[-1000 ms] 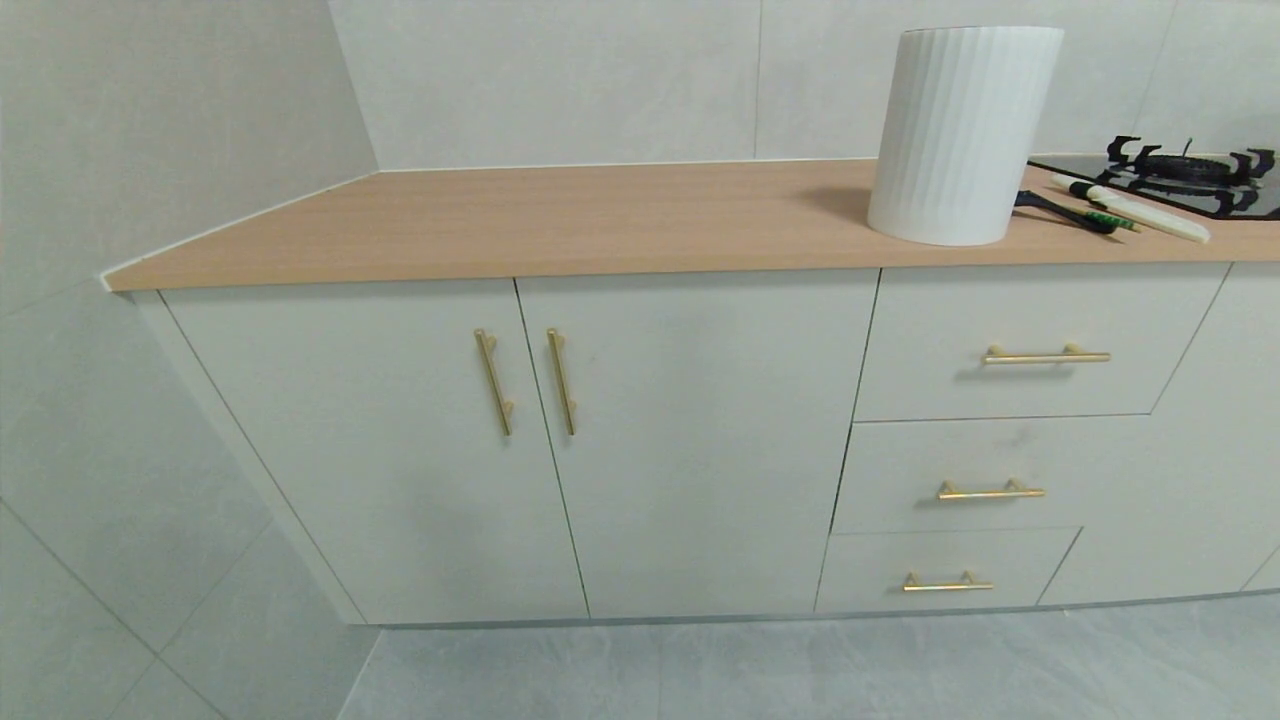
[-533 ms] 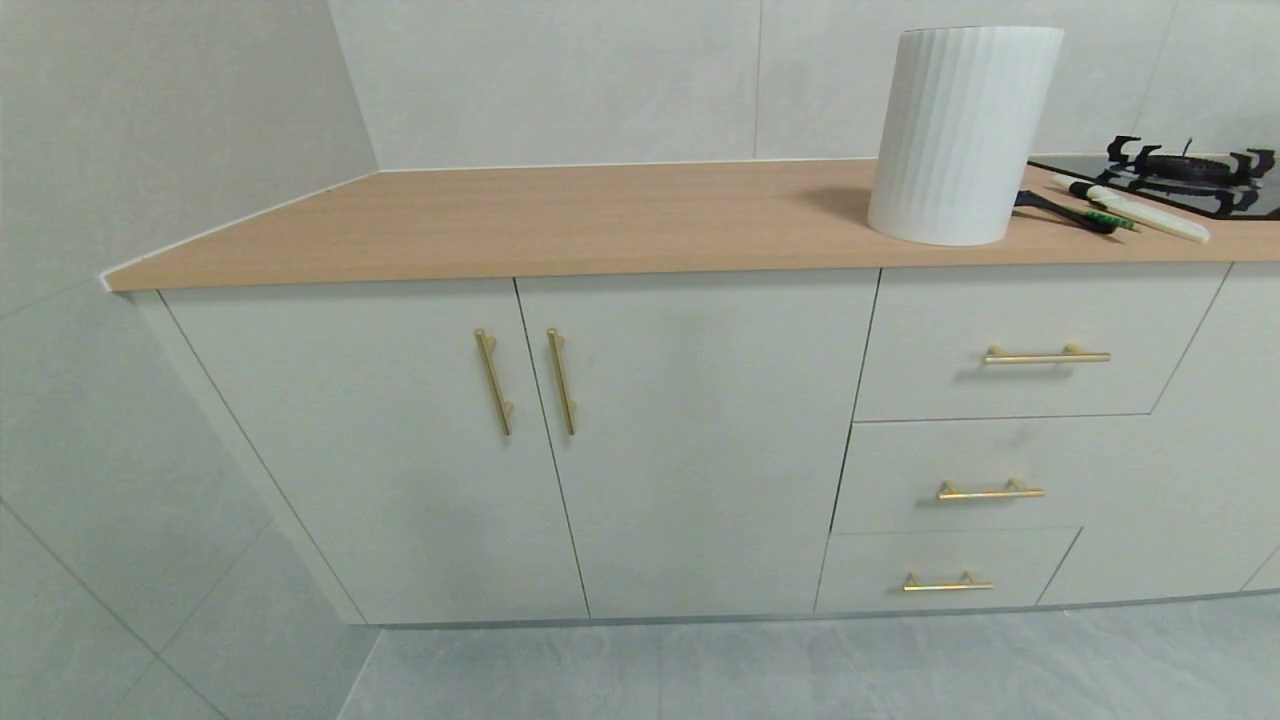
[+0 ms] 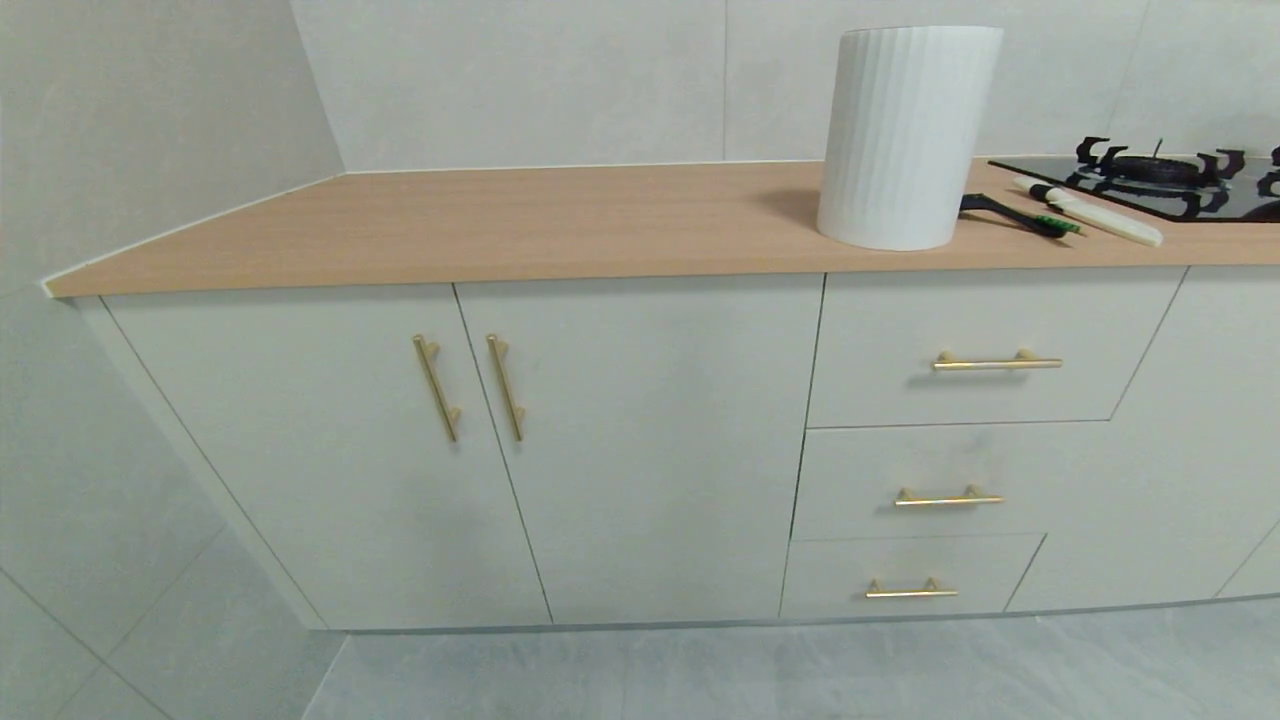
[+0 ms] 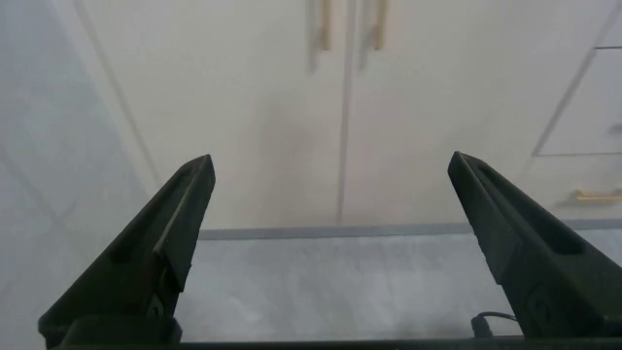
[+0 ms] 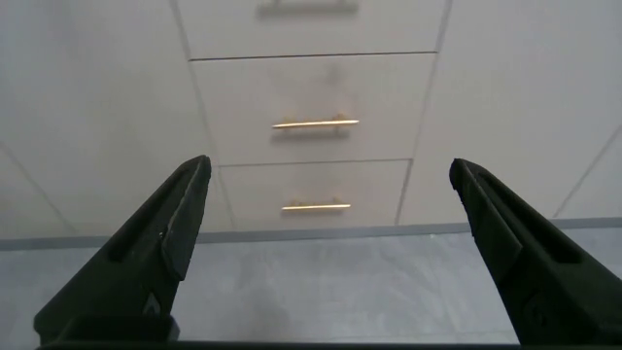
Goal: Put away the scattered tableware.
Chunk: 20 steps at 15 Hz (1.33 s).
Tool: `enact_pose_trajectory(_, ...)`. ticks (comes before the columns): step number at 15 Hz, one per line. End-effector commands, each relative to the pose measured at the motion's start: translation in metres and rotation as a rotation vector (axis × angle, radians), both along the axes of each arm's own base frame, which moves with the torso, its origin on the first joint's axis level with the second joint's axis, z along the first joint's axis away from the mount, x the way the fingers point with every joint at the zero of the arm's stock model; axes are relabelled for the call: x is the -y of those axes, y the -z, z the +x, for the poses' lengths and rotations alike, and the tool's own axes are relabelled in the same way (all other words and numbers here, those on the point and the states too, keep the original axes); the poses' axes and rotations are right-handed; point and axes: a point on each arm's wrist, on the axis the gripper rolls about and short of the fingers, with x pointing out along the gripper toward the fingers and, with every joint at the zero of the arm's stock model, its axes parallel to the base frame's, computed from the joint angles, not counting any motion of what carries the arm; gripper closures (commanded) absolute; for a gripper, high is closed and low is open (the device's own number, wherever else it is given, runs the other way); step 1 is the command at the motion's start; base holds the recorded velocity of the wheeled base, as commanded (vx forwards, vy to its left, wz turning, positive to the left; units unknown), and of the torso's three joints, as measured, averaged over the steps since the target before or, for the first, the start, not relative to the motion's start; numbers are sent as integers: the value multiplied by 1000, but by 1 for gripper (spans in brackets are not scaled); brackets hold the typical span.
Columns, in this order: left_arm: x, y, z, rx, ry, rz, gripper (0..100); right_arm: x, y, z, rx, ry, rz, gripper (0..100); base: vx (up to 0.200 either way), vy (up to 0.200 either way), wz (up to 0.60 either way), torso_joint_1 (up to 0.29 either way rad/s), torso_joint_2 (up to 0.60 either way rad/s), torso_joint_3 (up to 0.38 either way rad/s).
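On the wooden countertop (image 3: 520, 220) stands a tall white ribbed container (image 3: 905, 135). Right of it lie a black-handled utensil (image 3: 1005, 212), a green-marked one (image 3: 1057, 223) and a cream-white utensil (image 3: 1095, 212), close together by the hob. My left gripper (image 4: 330, 175) is open, held low before the double cabinet doors (image 4: 345, 107), nothing between its fingers. My right gripper (image 5: 330, 175) is open too, low before the lower drawers (image 5: 316, 107), holding nothing.
A black gas hob (image 3: 1160, 180) sits at the counter's right end. Below are two cabinet doors with gold handles (image 3: 470, 385) and three drawers (image 3: 990, 350). A tiled wall (image 3: 130, 130) closes the left side. Grey floor (image 3: 700, 670) lies in front.
The whole head view has shifted left, so the camera moved to the right. Nothing on the counter has moved.
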Motion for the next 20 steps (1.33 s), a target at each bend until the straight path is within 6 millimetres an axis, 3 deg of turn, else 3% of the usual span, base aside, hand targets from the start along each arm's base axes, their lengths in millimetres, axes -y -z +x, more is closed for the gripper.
enact_pose_trajectory(1,0,0,0,-1,0,0,0,0,0,0,-2,0,0,0,0,-200,0,2,7,2)
enact_pose_trajectory(7,0,0,0,-1,0,0,0,0,0,0,-2,0,0,0,0,-200,0,4,2,4)
enact_pose_trajectory(17,0,0,0,-1,0,0,0,0,0,0,-2,0,3,0,0,0,0,0,0,0)
enact_pose_trajectory(20,0,0,0,-2,0,0,0,0,0,0,-2,0,3,0,200,0,0,-1,2,1)
